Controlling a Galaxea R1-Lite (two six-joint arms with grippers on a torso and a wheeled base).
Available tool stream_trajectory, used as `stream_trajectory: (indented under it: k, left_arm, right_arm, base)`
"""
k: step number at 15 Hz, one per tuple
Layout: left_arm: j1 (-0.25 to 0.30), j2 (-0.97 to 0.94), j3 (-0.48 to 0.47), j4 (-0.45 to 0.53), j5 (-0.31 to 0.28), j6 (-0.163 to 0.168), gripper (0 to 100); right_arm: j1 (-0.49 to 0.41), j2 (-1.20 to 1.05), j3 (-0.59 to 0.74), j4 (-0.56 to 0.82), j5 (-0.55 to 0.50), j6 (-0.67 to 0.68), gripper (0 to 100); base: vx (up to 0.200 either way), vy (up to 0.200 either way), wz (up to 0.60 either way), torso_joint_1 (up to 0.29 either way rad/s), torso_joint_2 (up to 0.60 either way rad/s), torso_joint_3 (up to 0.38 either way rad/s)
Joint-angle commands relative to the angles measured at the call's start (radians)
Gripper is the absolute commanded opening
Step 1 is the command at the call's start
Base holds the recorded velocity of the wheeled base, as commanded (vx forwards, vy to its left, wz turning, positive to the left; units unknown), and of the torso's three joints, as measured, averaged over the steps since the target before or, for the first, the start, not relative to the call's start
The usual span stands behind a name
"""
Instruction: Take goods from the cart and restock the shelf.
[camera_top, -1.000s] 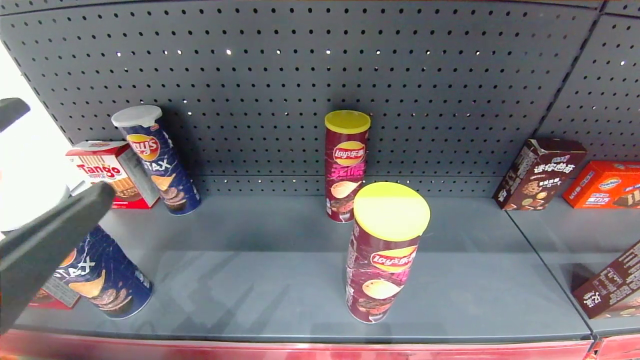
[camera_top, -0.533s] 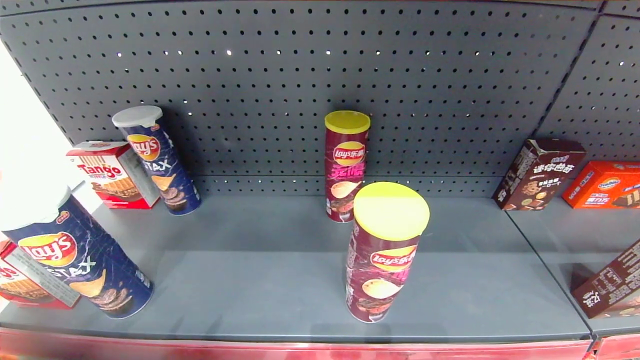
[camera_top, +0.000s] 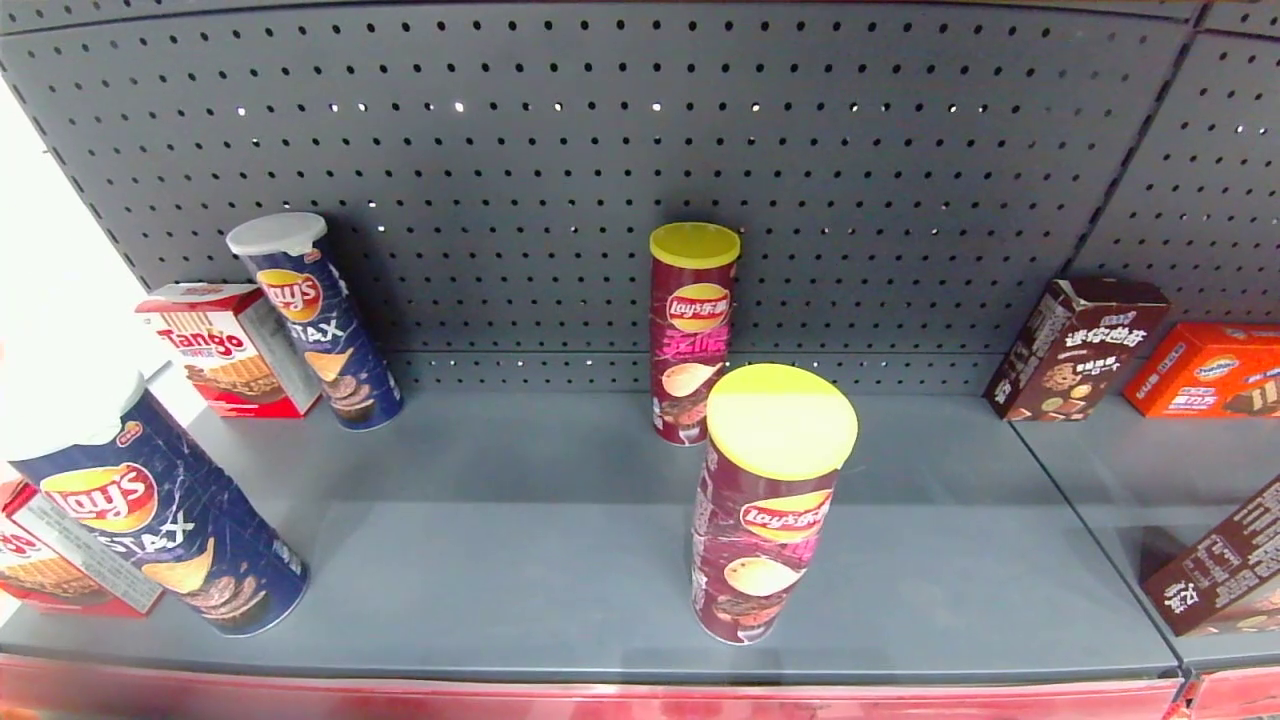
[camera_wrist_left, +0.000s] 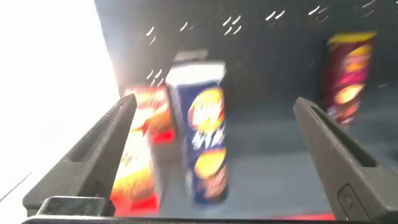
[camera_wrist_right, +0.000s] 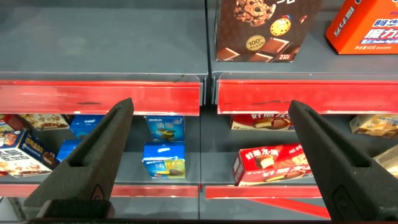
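The left gripper is held wide open and empty at the left end of the shelf, with the front blue can framed between its fingers; that view is blurred. The right gripper is likewise spread wide and holds nothing, and it is faced toward the red price rails of the lower shelves, where small blue boxes and a red box are stocked. In the head view the front blue can is seen upright near the shelf's front left corner, just beside a red-and-white wafer box. A second blue can with a grey lid is stood at the back, touching another wafer box. Two maroon cans with yellow lids are placed near the middle, the rear maroon can against the pegboard wall and the front maroon can close to the shelf edge. Each can is marked with a round red-and-yellow logo above a picture of crisps. On the right, a brown biscuit box, an orange box and a dark brown box are set out.
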Motion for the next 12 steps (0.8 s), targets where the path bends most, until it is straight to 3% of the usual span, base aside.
stream_trajectory:
  k: [1, 3, 6, 8, 9, 10, 11, 12]
  left_arm:
    - [0.029, -0.051, 0.012, 0.059, -0.002, -0.012, 100]
    - [0.029, -0.051, 0.012, 0.134, 0.000, -0.014, 100]
    - [0.029, -0.051, 0.012, 0.327, -0.002, -0.015, 100]
    - [0.031, -0.051, 0.012, 0.411, 0.000, -0.061, 100]
    - [0.046, -0.049, 0.012, 0.439, 0.000, -0.087, 100]
    - [0.120, -0.049, 0.012, 0.493, 0.000, -0.086, 100]
    - [0.155, -0.054, 0.012, 0.545, -0.004, -0.087, 100]
    - [0.153, -0.101, 0.012, 0.543, -0.002, -0.092, 100]
  right_arm:
    - [0.000, 0.001, 0.000, 0.000, 0.000, 0.000, 100]
    - [0.000, 0.001, 0.000, 0.000, 0.000, 0.000, 100]
    - [0.000, 0.001, 0.000, 0.000, 0.000, 0.000, 100]
    - [0.000, 0.001, 0.000, 0.000, 0.000, 0.000, 100]
    - [0.000, 0.001, 0.000, 0.000, 0.000, -0.002, 100]
    - [0.000, 0.001, 0.000, 0.000, 0.000, 0.000, 100]
    - [0.000, 0.001, 0.000, 0.000, 0.000, 0.000, 100]
    - [0.000, 0.001, 0.000, 0.002, 0.000, 0.000, 100]
  base:
    - [0.000, 0.000, 0.00, 0.000, 0.00, 0.000]
    - [0.000, 0.000, 0.00, 0.000, 0.00, 0.000]
    - [0.000, 0.000, 0.00, 0.000, 0.00, 0.000]
    - [0.000, 0.000, 0.00, 0.000, 0.00, 0.000]
    - [0.000, 0.000, 0.00, 0.000, 0.00, 0.000]
    - [0.000, 0.000, 0.00, 0.000, 0.00, 0.000]
    - [0.000, 0.000, 0.00, 0.000, 0.00, 0.000]
    - [0.000, 0.000, 0.00, 0.000, 0.00, 0.000]
